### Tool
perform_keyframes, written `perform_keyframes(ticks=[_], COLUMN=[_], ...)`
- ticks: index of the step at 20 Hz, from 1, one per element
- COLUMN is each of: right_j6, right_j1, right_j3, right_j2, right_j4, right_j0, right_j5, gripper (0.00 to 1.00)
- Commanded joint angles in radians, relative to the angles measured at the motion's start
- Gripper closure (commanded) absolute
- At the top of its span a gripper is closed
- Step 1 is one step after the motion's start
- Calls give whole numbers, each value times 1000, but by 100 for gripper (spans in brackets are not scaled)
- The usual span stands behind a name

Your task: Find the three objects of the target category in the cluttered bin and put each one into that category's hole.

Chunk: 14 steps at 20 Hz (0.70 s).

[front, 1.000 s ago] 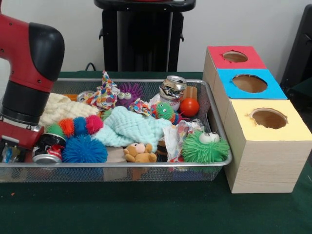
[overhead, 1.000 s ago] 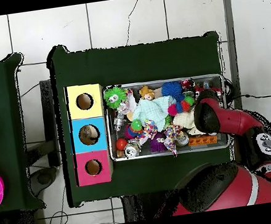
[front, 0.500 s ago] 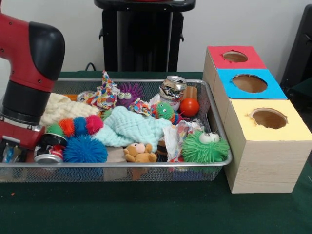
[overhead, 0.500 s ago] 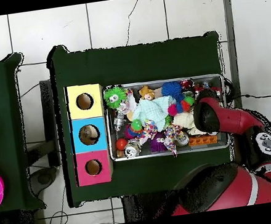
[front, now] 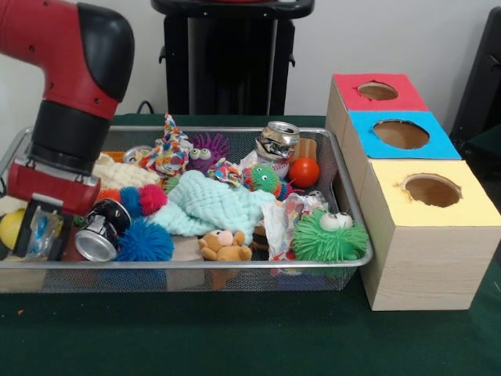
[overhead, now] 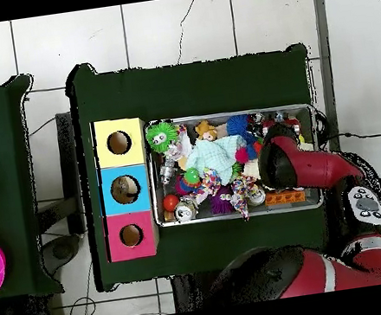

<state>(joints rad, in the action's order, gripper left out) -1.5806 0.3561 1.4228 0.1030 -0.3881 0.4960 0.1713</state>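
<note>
Gripper (front: 48, 235) is at the bin's (front: 188, 266) left end, low among the clutter; its fingers are in view, spread around a clear plastic item. A can (front: 102, 233) lies tilted just beside it, touching the blue ball (front: 142, 241). A second can (front: 277, 141) stands far back, near the orange ball (front: 304, 171). Target category is not given; cans are assumed. Risk: can nudged or rolled against the ball, or a slip off its curved wall. Boxes (front: 427, 235) stand right of the bin, so a long carry is needed.

no readable text, labels, numbers or signs anywhere
</note>
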Motion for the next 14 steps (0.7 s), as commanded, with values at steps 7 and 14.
perform_keyframes(ticks=[7,14], right_j6=[-85,-71], right_j1=[279,371], right_j3=[272,363], right_j2=[-135,-203], right_j4=[-41,48], right_j0=[-20,-14], right_j5=[-189,-386], gripper=[100,100])
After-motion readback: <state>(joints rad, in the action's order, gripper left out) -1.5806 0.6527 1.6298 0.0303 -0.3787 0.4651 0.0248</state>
